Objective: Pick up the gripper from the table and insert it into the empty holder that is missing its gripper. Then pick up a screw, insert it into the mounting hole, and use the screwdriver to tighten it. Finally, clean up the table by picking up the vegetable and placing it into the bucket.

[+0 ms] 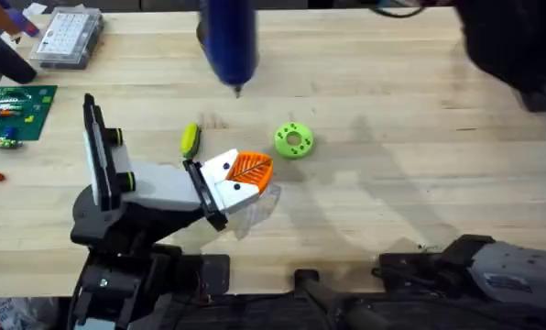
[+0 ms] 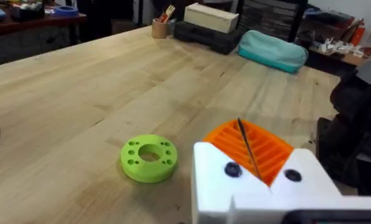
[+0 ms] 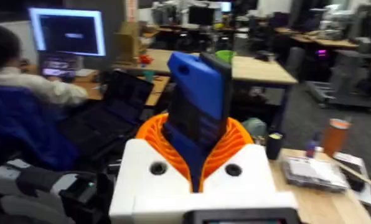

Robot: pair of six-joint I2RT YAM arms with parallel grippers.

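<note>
My right gripper [image 3: 198,146] is shut on the blue screwdriver [image 3: 199,106] and holds it high above the table. In the overhead view the screwdriver [image 1: 228,41] shows large and blurred, its metal bit pointing down over the table's far middle. The small yellow vegetable [image 1: 191,139] with a green edge lies on the wood just beyond my left gripper [image 1: 244,174]. That gripper hovers low with its orange pads [image 2: 269,152] pressed together and nothing visible between them. The loose gripper, holder, screw and bucket are out of view.
A bright green ring disc [image 1: 293,140] with holes lies right of the vegetable, close ahead of the left fingers [image 2: 149,158]. A clear parts box [image 1: 67,37] and a green circuit board [image 1: 12,112] sit at the far left. Bare wood spreads to the right.
</note>
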